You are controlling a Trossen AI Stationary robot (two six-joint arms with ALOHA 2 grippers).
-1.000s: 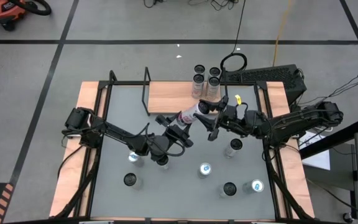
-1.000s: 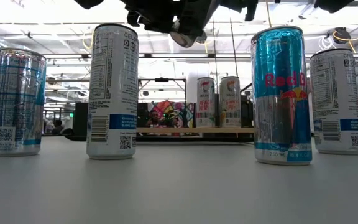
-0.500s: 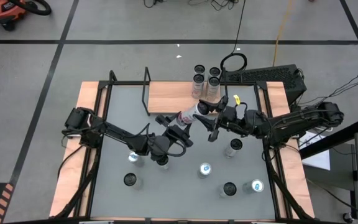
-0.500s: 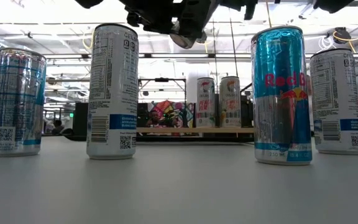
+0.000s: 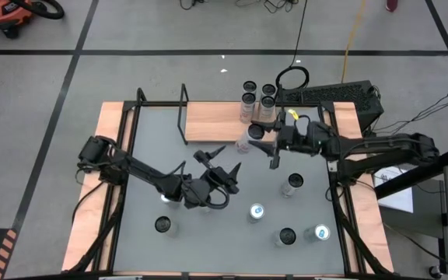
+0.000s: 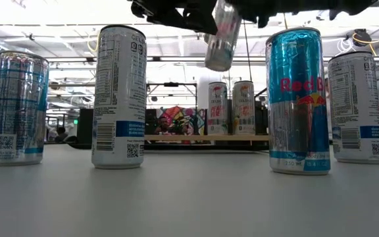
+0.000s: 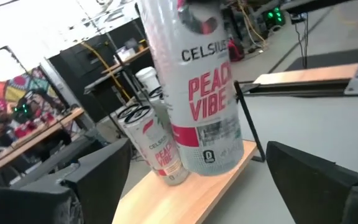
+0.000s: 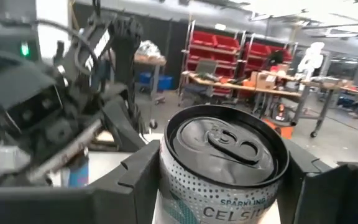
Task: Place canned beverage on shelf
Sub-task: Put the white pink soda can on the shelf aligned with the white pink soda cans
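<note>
A white Celsius can [image 5: 246, 143] hangs above the table near the shelf, with my right gripper [image 5: 263, 145] shut on it. The shelf [image 5: 212, 121] is a light-wood board with black rod ends at the table's far edge. Several cans [image 5: 258, 95] stand on its right end. My left gripper [image 5: 228, 159] is open near the table's middle. In the left wrist view its fingers [image 7: 306, 171] stand well apart on either side of the can [image 7: 197, 93], touching nothing. My right gripper pinches the can's wall just below its top rim [image 8: 174, 182] between its two fingers. The fingers [image 8: 138, 177] come level from the table's right side and lie across the can. The can hangs nearly upright, lower end [image 6: 217, 60] slightly tilted, clear of the table.
Several cans stand on the grey tabletop: two under my left arm [image 5: 167, 198], one at the near left [image 5: 163, 225], and others at the near right [image 5: 287, 236] and below my right arm [image 5: 292, 183]. The shelf's left and middle board is bare.
My left gripper has opened, let go of the can and drawn back toward the table's near edge. My right gripper has rolled and swung toward the shelf. The can, before lying slanted between both grippers, now hangs nearly upright from the right one.
</note>
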